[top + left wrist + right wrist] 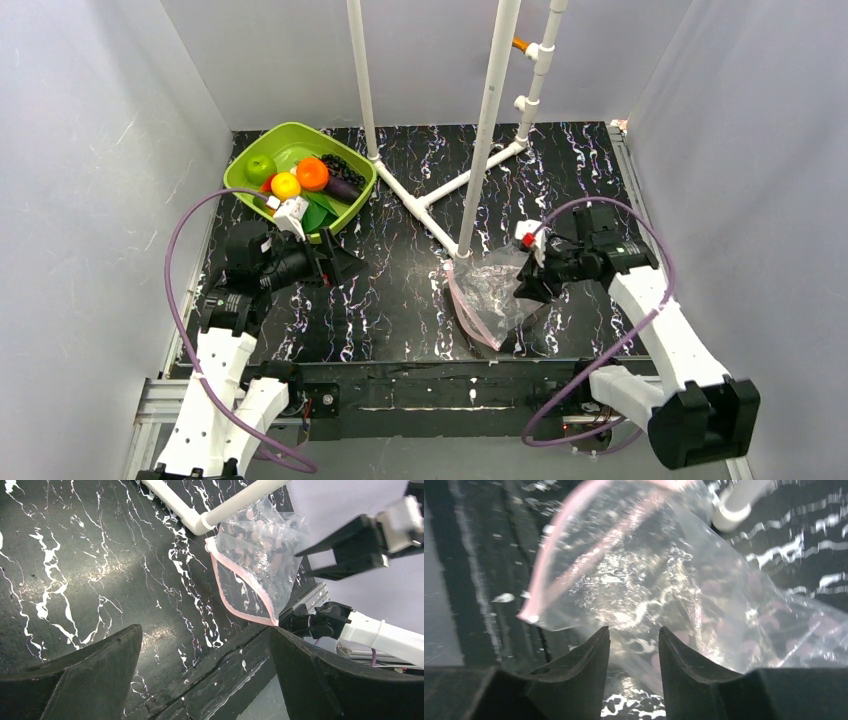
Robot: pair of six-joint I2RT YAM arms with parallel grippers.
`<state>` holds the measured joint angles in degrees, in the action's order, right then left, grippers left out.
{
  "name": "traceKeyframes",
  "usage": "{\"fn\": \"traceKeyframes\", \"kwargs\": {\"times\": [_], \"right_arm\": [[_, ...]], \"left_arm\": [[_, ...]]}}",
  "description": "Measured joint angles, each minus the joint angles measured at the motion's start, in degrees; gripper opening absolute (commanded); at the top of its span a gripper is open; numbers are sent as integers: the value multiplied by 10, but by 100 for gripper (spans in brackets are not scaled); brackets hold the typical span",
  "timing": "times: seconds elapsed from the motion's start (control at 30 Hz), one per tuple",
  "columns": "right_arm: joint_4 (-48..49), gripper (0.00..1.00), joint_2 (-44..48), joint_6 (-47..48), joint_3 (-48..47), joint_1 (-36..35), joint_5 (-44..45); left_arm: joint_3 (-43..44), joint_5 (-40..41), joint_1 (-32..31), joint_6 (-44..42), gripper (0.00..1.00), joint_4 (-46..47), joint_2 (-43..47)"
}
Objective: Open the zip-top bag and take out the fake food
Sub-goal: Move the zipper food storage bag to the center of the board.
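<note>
Glare and crinkles on the zip-top bag point(488, 298) hide its inside. The right gripper point(524, 284) has film between its narrowly parted jaws; whether they pinch it I cannot tell. The bag lies at that gripper's 9 o'clock. The left gripper point(348, 262) gapes empty. The fake food point(300, 178) sits in the green tray point(232, 172) at its 11 o'clock, partly behind the wrist.

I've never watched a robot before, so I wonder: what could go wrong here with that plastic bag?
The right hand has its fingers apart at the thin zip-top bag, so the slick plastic could slip or crumple. The bag sits beside the white pipe frame, which the hand might bump.
</note>
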<state>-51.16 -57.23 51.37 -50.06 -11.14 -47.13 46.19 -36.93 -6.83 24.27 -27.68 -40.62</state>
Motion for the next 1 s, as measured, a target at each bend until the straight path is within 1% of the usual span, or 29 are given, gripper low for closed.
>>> {"fn": "traceKeyframes", "kwargs": {"times": [0.1, 0.2, 0.33, 0.47, 0.6, 0.67, 0.7, 0.8, 0.9, 1.0], "right_arm": [[59, 38, -52, -45, 18, -7, 78], [114, 34, -115, -71, 34, -7, 162], [169, 33, -214, -88, 41, -6, 271], [202, 33, -288, -102, 29, 7, 333], [202, 35, -334, -109, -37, 41, 352], [196, 37, -332, -107, -67, 57, 343], [191, 40, -321, -104, -77, 65, 332], [152, 48, -250, -94, -83, 90, 289], [95, 61, -141, -87, -90, 127, 231], [56, 77, -51, -83, -112, 178, 170]], "left_arm": [[0, 0, 0, 0, 98, -6, 5], [-9, 0, 0, 0, 98, -7, 20], [-25, 1, 0, 0, 98, -11, 33], [-38, 0, 0, 3, 98, -11, 36], [-52, 0, 0, 12, 98, -11, 48], [-54, 0, 0, 17, 98, -15, 60], [-54, 0, 0, 17, 98, -16, 65], [-50, 4, 0, 19, 98, -28, 76], [-39, 12, 0, 20, 98, -41, 72], [-11, 31, 0, 17, 98, -61, 62]]}}
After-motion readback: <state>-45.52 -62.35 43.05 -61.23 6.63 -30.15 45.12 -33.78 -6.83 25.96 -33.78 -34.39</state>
